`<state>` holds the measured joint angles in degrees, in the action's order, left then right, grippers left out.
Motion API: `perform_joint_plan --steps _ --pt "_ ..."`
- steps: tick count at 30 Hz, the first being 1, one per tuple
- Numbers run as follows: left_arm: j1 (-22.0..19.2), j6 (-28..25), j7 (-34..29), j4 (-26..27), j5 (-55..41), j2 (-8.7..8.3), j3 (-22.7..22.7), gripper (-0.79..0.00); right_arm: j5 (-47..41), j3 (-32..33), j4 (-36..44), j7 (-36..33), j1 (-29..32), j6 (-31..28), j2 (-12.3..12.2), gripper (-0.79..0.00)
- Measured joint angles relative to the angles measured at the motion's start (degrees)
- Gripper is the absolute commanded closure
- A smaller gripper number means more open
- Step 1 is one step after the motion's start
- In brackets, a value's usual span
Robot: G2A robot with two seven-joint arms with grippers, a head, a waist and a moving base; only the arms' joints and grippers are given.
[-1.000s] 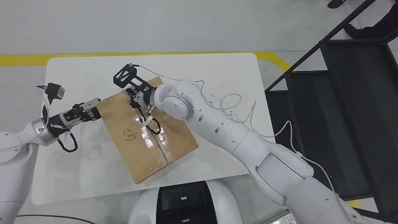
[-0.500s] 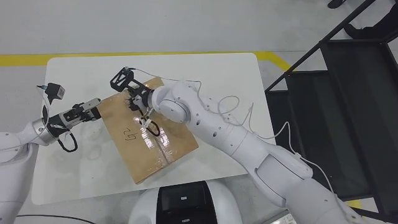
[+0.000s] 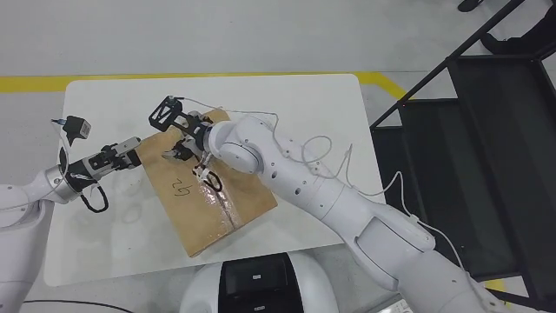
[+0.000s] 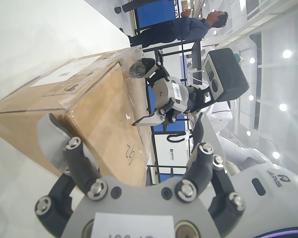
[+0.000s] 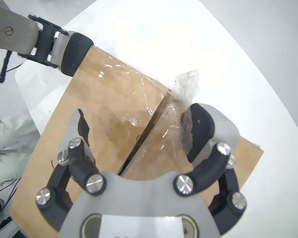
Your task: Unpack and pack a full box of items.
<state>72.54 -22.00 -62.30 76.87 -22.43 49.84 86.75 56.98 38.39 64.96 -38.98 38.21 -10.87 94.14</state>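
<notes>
A brown cardboard box (image 3: 198,213) lies at an angle on the white table (image 3: 104,243), its flaps closed and its centre seam (image 5: 149,127) covered with clear tape. A crumpled loose end of tape (image 5: 187,82) sticks up at the box's far edge. My right gripper (image 3: 185,143) (image 5: 139,122) hovers open over that end of the seam, one black pad (image 5: 201,125) against the crumpled tape. My left gripper (image 3: 132,151) (image 4: 124,130) is open at the box's left corner, one finger (image 4: 49,130) against the box's side.
White cables (image 3: 334,152) trail across the table behind the right arm. A black metal rack (image 3: 486,122) stands just off the table's right side. Bare table surface lies behind the box and at the front left.
My right gripper has shifted slightly left along the box's far edge. The left arm and the box have stayed where they were.
</notes>
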Motion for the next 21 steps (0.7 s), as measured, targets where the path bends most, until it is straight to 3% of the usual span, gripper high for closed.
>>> perform_joint_plan --steps 10,21 --pt "0.0 0.0 0.0 0.0 0.0 0.00 0.0 -0.785 1.7 2.8 3.9 2.0 2.8 -7.7 -1.5 -0.785" --pt "0.0 0.0 0.0 0.0 0.0 0.00 0.0 -0.785 11.2 0.8 6.4 2.6 2.0 -11.5 -1.8 -0.785"
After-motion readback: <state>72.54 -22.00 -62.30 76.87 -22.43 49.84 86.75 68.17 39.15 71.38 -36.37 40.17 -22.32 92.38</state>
